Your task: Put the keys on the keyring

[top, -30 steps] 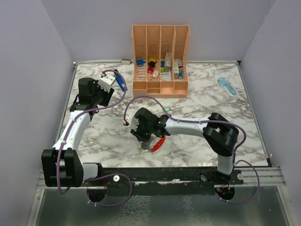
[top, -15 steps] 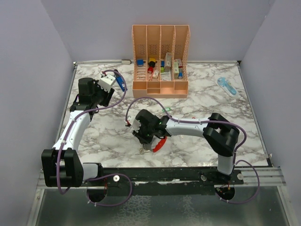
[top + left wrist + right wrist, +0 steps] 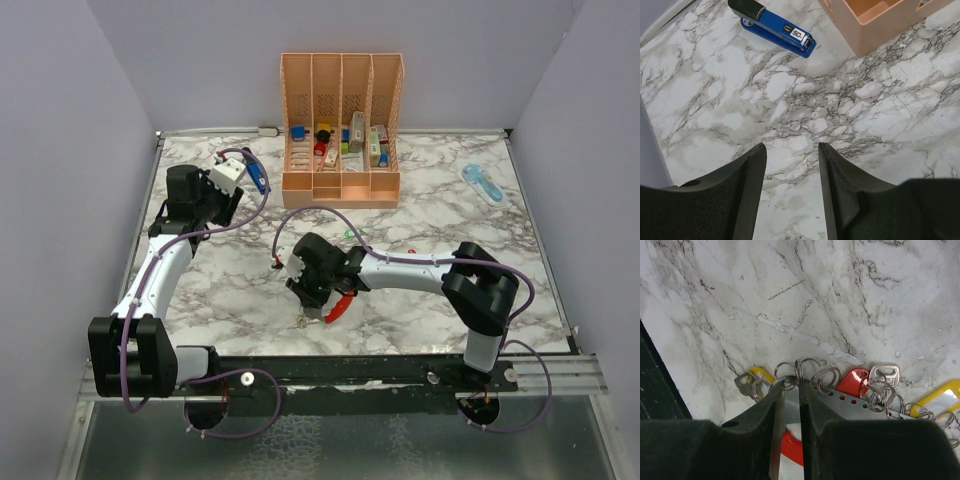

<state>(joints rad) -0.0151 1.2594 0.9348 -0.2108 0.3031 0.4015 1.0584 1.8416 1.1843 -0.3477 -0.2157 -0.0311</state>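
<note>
The keyring (image 3: 796, 446) is a red curved clip with a grey perforated metal strap (image 3: 850, 405); several split rings hang on the strap. My right gripper (image 3: 791, 381) is shut on that strap near its end, low over the marble. Keys lie around it: a silver one with a yellow head (image 3: 751, 381) to the left, a red head (image 3: 852, 380), a silver key (image 3: 883, 375), and a yellow tag (image 3: 940, 395) at the right edge. From above, the red clip (image 3: 340, 305) shows beside the right gripper (image 3: 318, 298). My left gripper (image 3: 791, 146) is open over bare marble.
A blue stapler (image 3: 772, 27) lies ahead of the left gripper. The peach slotted organizer (image 3: 342, 185) with small coloured items stands at the back. A light blue tool (image 3: 483, 184) lies far right. Small green (image 3: 348, 235) and red (image 3: 411, 250) bits lie behind the right arm.
My right arm has shifted slightly to the right and the keyring has moved a little with it. The left arm has not moved.
</note>
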